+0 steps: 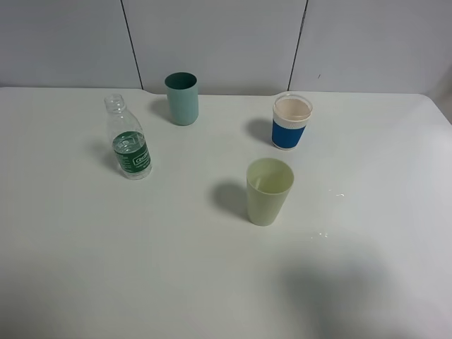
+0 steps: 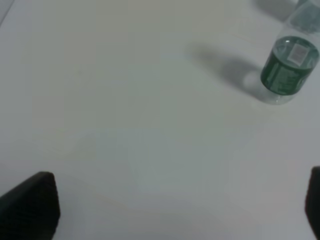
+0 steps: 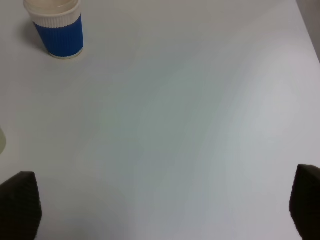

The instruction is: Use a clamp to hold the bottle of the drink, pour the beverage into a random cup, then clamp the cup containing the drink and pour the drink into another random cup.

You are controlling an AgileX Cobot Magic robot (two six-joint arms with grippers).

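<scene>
1. While it fills most of the high view, table (image 1: 70,268) is plain matte white, with a soft shadow beside each item.
2. Wall (image 1: 212,35) behind: grey panels, dark vertical seams.
3. Left gripper (image 2: 172,210): jaws spread wide, nothing between them, over bare table. Bottle well apart from it.
4. Right gripper (image 3: 161,205): same, jaws wide apart, holding nothing. Blue cup well apart from it.
5. Bottle (image 1: 129,141): clear, upright, on table's left side, partly filled. Green label with white lettering, too small to read.
6. Green cup (image 1: 269,191): pale, upright, near table's middle, plain sides.
7. Teal cup (image 1: 182,99): upright, at the back, right of bottle, plain.
8. Blue cup (image 1: 291,121): ribbed blue sleeve, white rim band, back right. Can't make out any writing.
9. Droplets (image 1: 323,234): a few small glints on table, right of green cup.
</scene>
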